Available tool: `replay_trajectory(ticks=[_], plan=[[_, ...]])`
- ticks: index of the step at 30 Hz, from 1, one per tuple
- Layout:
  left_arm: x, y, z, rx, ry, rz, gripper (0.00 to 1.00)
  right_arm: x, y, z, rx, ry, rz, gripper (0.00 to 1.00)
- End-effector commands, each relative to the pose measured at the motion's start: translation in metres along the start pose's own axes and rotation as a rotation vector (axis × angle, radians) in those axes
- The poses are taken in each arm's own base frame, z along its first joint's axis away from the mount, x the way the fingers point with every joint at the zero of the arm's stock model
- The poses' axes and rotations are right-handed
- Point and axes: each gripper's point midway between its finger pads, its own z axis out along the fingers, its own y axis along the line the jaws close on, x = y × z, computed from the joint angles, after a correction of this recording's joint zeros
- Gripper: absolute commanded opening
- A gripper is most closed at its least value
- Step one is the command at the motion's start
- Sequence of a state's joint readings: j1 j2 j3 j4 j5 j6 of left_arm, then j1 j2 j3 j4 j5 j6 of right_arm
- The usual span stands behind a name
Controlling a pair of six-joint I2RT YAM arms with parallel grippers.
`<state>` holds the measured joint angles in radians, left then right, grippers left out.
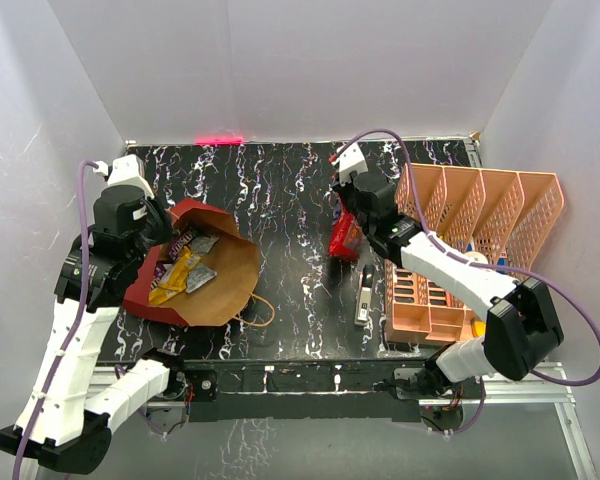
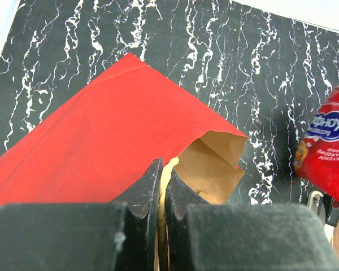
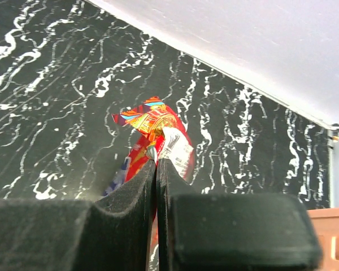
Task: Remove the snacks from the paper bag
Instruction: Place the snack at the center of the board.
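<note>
The red paper bag (image 1: 205, 290) lies on its side at the left, its brown mouth open toward the middle. Several snacks lie inside, among them a yellow packet (image 1: 180, 272) and a silver one (image 1: 201, 279). My left gripper (image 1: 156, 226) is shut on the bag's far edge; in the left wrist view its jaws (image 2: 161, 172) pinch the tan paper rim, with the red bag wall (image 2: 96, 141) beyond. My right gripper (image 1: 348, 214) is shut on a red snack packet (image 1: 344, 238) and holds it above the table's middle. The packet shows in the right wrist view (image 3: 152, 127) and in the left wrist view (image 2: 327, 144).
A salmon-orange lattice file rack (image 1: 470, 250) stands at the right. A slim grey-and-white gadget (image 1: 364, 295) lies beside its near corner. The bag's cord handle (image 1: 260, 312) loops out on the black marbled table (image 1: 280, 190). White walls enclose the back and sides.
</note>
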<state>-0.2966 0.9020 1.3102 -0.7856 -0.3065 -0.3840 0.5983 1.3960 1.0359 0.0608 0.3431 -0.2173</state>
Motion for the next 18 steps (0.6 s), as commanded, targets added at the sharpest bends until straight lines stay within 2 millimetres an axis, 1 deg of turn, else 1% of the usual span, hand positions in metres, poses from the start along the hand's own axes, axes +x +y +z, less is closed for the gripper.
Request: replay_trajectory(ticks=[1, 2, 4, 5, 7, 8, 9, 10, 11, 12, 13, 14, 15, 16, 18], plan=[[-0.015, -0.002, -0.009, 0.014, -0.050, -0.003, 0.00, -0.076, -0.023, 0.005, 0.078, -0.212, -0.019, 0.08], [-0.016, -0.004, -0.009, 0.022, -0.049, -0.006, 0.00, -0.068, -0.014, 0.015, 0.053, -0.190, -0.020, 0.08], [-0.015, -0.007, -0.008, 0.036, -0.044, -0.011, 0.00, -0.049, 0.014, 0.036, -0.010, -0.140, -0.002, 0.08], [-0.014, -0.008, -0.007, 0.040, -0.039, -0.013, 0.00, -0.042, 0.033, 0.044, -0.056, -0.122, 0.021, 0.08], [-0.013, -0.009, -0.006, 0.044, -0.031, -0.017, 0.00, -0.023, 0.079, 0.059, -0.186, -0.081, 0.066, 0.08], [-0.012, -0.009, -0.006, 0.044, -0.029, -0.017, 0.00, -0.020, 0.098, 0.061, -0.241, -0.073, 0.118, 0.13], [-0.012, -0.009, -0.006, 0.042, -0.026, -0.018, 0.00, -0.018, 0.113, 0.064, -0.285, -0.064, 0.180, 0.22], [-0.012, -0.009, -0.007, 0.041, -0.024, -0.019, 0.00, -0.021, 0.124, 0.064, -0.336, -0.061, 0.248, 0.28], [-0.013, -0.009, -0.007, 0.042, -0.023, -0.019, 0.00, -0.014, 0.139, 0.066, -0.394, -0.031, 0.286, 0.30], [-0.013, -0.009, -0.008, 0.042, -0.021, -0.020, 0.00, -0.016, 0.147, 0.064, -0.436, -0.022, 0.314, 0.34], [-0.014, -0.009, -0.009, 0.041, -0.022, -0.020, 0.00, -0.020, 0.150, 0.061, -0.460, -0.016, 0.339, 0.40], [-0.015, -0.009, -0.010, 0.043, -0.021, -0.020, 0.00, -0.025, 0.149, 0.057, -0.466, -0.020, 0.354, 0.48], [-0.015, -0.009, -0.011, 0.041, -0.023, -0.021, 0.00, -0.028, 0.144, 0.053, -0.462, -0.016, 0.359, 0.56], [-0.015, -0.009, -0.011, 0.042, -0.022, -0.021, 0.00, -0.035, 0.135, 0.047, -0.449, -0.022, 0.351, 0.65], [-0.015, -0.010, -0.010, 0.045, -0.025, -0.027, 0.00, -0.040, 0.119, 0.039, -0.411, -0.024, 0.291, 0.73]])
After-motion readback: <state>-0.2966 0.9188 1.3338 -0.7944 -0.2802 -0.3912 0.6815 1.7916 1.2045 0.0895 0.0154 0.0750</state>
